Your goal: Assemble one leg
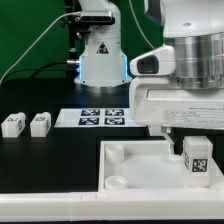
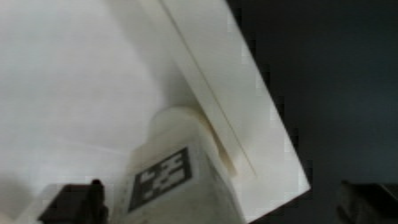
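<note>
End effector (image 1: 192,150) is open at one leg (image 1: 195,159) (tag facing outward), which stands upright on the white plate (image 1: 135,163); two more legs (image 1: 26,124) lie on the desk (image 1: 40,160).

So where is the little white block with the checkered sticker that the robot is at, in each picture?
Exterior view: the leg is low on the exterior view's right, upright under the gripper, over the white plate.
Wrist view: the leg is low in the middle, tag facing the camera, between the dark fingertips.
Shared landmark: the plate's raised edge next to the leg.
</note>
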### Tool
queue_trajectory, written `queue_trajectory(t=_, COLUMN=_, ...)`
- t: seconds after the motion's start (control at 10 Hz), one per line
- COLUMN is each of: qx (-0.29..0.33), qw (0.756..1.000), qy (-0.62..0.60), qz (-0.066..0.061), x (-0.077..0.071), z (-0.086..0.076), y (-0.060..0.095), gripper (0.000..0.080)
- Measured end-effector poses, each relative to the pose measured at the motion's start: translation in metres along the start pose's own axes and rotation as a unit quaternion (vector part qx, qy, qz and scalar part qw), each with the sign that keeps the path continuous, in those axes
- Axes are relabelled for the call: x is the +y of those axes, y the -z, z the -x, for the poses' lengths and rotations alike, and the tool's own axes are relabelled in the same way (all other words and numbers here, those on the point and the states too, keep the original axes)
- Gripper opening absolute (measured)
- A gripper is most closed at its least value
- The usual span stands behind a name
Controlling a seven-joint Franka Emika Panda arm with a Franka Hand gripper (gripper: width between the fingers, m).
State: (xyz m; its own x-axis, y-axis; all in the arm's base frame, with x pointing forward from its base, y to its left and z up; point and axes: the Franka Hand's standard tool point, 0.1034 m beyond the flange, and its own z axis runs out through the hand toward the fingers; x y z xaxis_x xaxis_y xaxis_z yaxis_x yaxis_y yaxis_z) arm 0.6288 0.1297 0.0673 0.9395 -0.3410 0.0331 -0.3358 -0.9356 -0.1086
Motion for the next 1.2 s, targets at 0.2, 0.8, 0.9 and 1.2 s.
queue_trajectory(t=0.2, qx=0.002, qw=0.994, qy=0.114, qz=0.003, x=0.0063, z=-0.0042, y=0.0008, gripper=0.0649)
queue_trajectory(t=0.8, qx=0.001, qw=1.0, qy=0.007, qz=0.002, x=0.0075, z=-0.0052, y=0.0012, gripper=0.0295)
queue_trajectory(t=0.9, qx=-0.005, qw=0.999, qy=-0.034, qz=0.003, x=0.0079, z=-0.0076, y=0.0037, gripper=0.0295)
queue_trajectory(t=1.2, qx=-0.011, qw=0.964, qy=-0.265, qz=0.003, x=0.0084, z=-0.0068, y=0.0004, gripper=0.0295)
